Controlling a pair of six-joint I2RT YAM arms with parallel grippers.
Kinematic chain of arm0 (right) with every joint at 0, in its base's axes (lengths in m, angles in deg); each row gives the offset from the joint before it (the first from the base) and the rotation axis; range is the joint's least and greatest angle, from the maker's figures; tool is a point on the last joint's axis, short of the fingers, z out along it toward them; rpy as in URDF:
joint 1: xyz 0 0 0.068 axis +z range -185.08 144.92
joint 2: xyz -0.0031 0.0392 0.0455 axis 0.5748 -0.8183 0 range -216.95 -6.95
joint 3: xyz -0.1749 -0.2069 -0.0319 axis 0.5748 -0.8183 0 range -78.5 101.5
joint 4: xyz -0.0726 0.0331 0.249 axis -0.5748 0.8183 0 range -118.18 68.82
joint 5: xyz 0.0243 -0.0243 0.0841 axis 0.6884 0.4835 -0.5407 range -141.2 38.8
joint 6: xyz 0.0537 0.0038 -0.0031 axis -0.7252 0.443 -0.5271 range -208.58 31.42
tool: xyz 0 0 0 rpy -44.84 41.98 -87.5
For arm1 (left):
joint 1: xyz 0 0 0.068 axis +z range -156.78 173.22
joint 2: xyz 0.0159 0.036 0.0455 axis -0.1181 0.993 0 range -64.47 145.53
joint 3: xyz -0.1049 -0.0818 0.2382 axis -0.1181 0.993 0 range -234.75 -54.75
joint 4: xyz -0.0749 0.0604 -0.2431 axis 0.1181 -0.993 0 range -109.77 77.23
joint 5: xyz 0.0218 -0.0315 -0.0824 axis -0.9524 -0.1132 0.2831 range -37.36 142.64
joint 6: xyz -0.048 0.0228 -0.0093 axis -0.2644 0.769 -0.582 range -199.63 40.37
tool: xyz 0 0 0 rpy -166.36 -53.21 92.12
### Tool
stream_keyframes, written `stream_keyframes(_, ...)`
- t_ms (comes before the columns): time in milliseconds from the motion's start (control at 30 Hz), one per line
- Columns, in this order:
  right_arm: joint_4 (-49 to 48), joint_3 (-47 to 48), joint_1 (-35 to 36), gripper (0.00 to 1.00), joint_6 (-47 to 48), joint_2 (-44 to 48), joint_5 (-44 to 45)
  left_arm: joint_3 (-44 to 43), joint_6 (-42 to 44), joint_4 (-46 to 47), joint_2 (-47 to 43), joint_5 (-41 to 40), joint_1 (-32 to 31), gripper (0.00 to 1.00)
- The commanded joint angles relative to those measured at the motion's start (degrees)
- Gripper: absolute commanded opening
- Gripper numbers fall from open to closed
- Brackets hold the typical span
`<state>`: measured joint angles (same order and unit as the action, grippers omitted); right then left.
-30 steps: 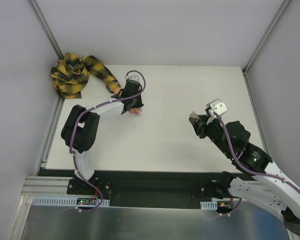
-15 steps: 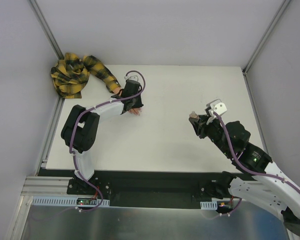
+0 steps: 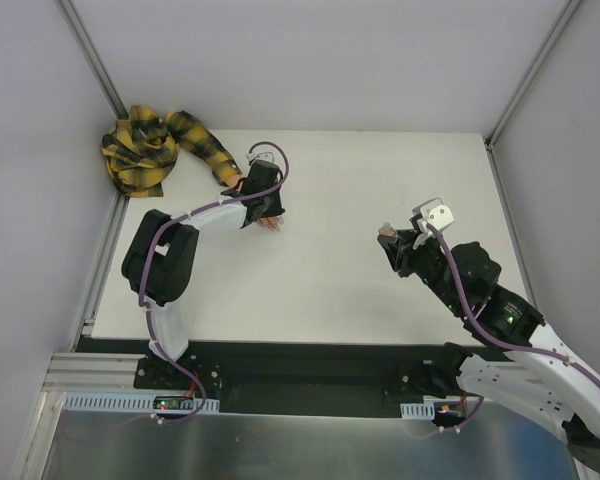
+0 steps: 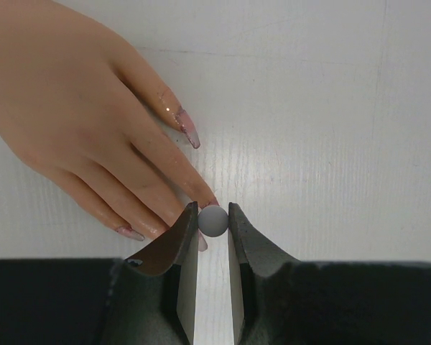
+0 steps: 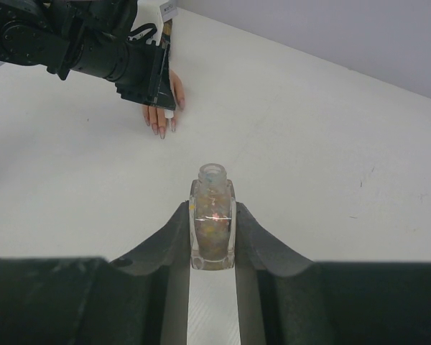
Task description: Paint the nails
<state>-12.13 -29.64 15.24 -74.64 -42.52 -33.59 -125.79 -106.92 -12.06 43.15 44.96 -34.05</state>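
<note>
The peach mannequin hand (image 4: 72, 122) lies palm down on the white table, its fingers spread toward my left gripper (image 4: 212, 211). Its nails are long and pinkish with glitter; one (image 4: 186, 126) shows clearly, another (image 4: 130, 232) lies by my left finger. My left gripper is shut on a small grey round-topped brush cap (image 4: 214, 221), right at a fingertip; the brush below it is hidden. From above, the left gripper (image 3: 264, 208) covers most of the hand (image 3: 271, 224). My right gripper (image 5: 212, 208) is shut on an uncapped glitter nail-polish bottle (image 5: 213, 215), held upright well right of the hand.
The hand's yellow-and-black plaid sleeve (image 3: 208, 148) runs to a bunched heap of the same cloth (image 3: 138, 150) at the table's back left corner. Grey walls with metal frame posts (image 3: 92, 60) close in the table (image 3: 380, 170) on three sides.
My left gripper has edged very slightly leftward over the hand. The right arm and the bottle have not moved.
</note>
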Motion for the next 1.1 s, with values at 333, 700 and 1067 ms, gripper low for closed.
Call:
stream_keyframes(333, -3.22, -0.17, -0.4, 0.0, -0.84, 0.77, -0.38, 0.47, 1.89, 5.79, -0.65, 2.58, 0.72, 0.0)
stream_keyframes(700, -3.31, -0.08, -0.32, 0.0, -0.84, 0.59, -0.55, 0.74, -1.01, 1.31, -0.83, -0.58, 1.25, 0.0)
stream_keyframes(1067, -3.31, -0.17, -0.4, 0.0, -0.93, 0.42, -0.64, 0.38, -1.19, 0.6, -1.18, -0.59, 1.51, 0.0)
